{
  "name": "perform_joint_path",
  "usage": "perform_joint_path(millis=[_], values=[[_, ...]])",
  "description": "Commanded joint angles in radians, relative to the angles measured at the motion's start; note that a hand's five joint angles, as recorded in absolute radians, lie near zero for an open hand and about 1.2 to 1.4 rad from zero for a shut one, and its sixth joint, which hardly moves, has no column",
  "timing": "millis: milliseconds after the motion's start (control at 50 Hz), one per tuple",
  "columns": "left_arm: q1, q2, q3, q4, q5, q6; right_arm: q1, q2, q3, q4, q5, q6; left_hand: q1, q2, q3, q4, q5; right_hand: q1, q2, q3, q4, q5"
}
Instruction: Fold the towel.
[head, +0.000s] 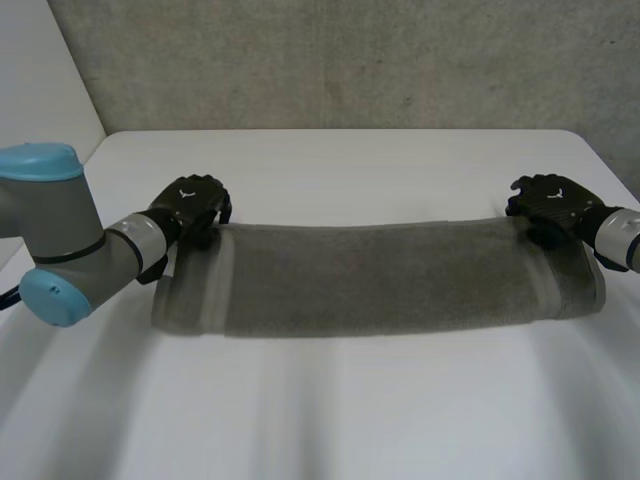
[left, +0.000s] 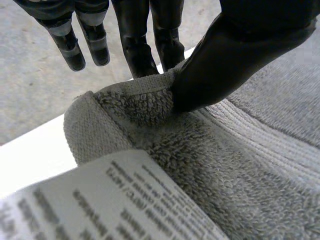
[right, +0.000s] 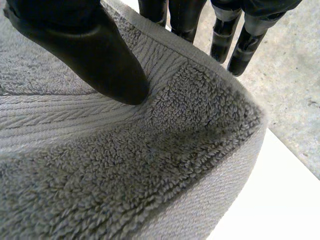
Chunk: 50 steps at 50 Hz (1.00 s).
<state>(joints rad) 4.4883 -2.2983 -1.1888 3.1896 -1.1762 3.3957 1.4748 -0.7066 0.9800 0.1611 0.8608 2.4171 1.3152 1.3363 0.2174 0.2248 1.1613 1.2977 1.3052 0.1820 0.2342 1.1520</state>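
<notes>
Fingers (left: 137, 45) and thumb (left: 225, 60) of the left hand (head: 190, 205) pinch the far left corner of the towel (head: 380, 275). The right hand (head: 550, 200) clamps the far right corner the same way. Across the middle of the white table (head: 330, 400) the towel lies as a long band, its care label (left: 115, 200) showing by the left hand. It looks doubled lengthwise, so one fold seems done. Bringing the ends together is left.
</notes>
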Motion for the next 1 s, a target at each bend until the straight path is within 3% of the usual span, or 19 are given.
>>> perform_joint_path(millis=[20,340,360,380,400,420,440,460,560,700,880,1000], values=[[0.0,-0.01,0.018,0.049,-0.029,0.002,0.01,0.03,-0.014,-0.052,0.009,0.028,0.081,0.06,-0.043,-0.05,0.06,0.099,0.091,-0.007,-0.06,0.07],[-0.008,-0.085,0.046,0.079,-0.036,0.005,0.036,0.095,-0.072,-0.117,0.03,0.06,0.081,0.06,-0.043,-0.05,0.06,0.099,0.091,-0.007,-0.06,0.07],[-0.009,-0.092,0.047,0.084,-0.039,0.007,0.038,0.104,-0.075,-0.117,0.038,0.057,0.081,0.06,-0.043,-0.05,0.06,-0.191,-0.199,-0.007,-0.06,-0.22],[-0.009,-0.092,0.048,0.084,-0.039,0.007,0.038,0.107,-0.075,-0.12,0.049,0.056,0.081,0.06,-0.043,-0.05,0.06,-0.74,-0.748,-0.007,-0.06,-0.769],[-0.009,-0.095,0.048,0.087,-0.042,0.007,0.038,0.107,-0.075,-0.12,0.049,0.056,-0.235,-0.256,-0.043,-0.05,-0.256,-0.746,-0.753,-0.007,-0.06,-0.775],[-0.009,-0.095,0.048,0.087,-0.042,0.007,0.038,0.108,-0.075,-0.13,0.064,0.059,-0.239,-0.26,-0.043,-0.05,-0.259,-1.123,-1.131,-0.007,-0.06,-1.152],[-0.011,-0.096,0.048,0.087,-0.048,0.007,0.038,0.104,-0.075,-0.146,0.082,0.062,-0.826,-0.847,-0.043,-0.05,-0.846,-1.123,-1.131,-0.007,-0.06,-1.152],[-0.012,-0.093,0.046,0.089,-0.055,0.007,0.038,0.104,-0.075,-0.146,0.083,0.062,-1.141,-1.162,-0.043,-0.05,-1.161,-1.123,-1.131,-0.007,-0.06,-1.152],[-0.012,-0.067,0.043,0.087,-0.068,0.005,0.039,0.062,-0.06,-0.166,0.115,0.077,-1.141,-1.162,-0.043,-0.05,-1.161,-1.123,-1.131,-0.007,-0.06,-1.152],[-0.011,0.046,-0.018,0.089,-0.063,0.007,0.022,-0.111,0.032,-0.176,0.106,0.178,-1.134,-1.155,-0.043,-0.05,-1.155,-1.123,-1.131,-0.007,-0.06,-1.152],[-0.012,0.22,-0.233,0.075,-0.056,0.026,-0.001,-0.258,0.226,-0.164,0.096,0.188,-0.964,-0.985,-0.043,-0.05,-0.985,-1.123,-1.131,-0.007,-0.06,-1.152],[-0.005,0.272,-0.406,0.059,-0.059,0.095,-0.091,-0.336,0.408,-0.14,0.079,0.137,-0.946,-0.967,-0.043,-0.05,-0.967,-1.123,-1.131,-0.007,-0.06,-1.152]])
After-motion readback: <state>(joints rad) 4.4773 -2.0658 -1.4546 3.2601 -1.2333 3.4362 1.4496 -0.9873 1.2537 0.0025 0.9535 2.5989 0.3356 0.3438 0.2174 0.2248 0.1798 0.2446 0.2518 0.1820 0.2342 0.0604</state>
